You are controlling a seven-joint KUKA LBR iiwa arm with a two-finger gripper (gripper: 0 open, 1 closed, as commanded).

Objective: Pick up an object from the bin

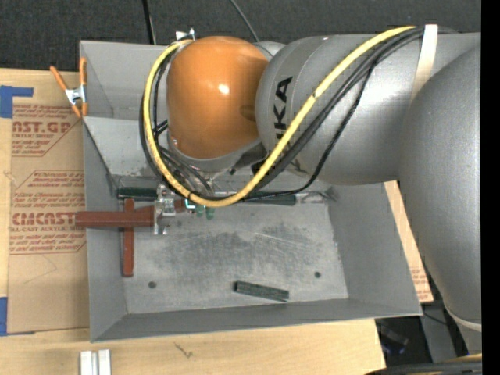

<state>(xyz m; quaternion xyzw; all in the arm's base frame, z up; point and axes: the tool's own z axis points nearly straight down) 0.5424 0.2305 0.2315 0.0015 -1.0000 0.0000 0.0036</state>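
Grey bin: red-brown bar, long axis L-R; pincer at its R end, grip unclear.

The bin holds two crossed reddish-brown bars and at least two dark green bars.

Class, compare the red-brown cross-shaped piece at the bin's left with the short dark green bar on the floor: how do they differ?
The cross-shaped piece is red-brown; the bar is dark green. The piece is two crossed strips; the bar is one short strip. The piece lies by the gripper; the bar lies alone. Both are slim.
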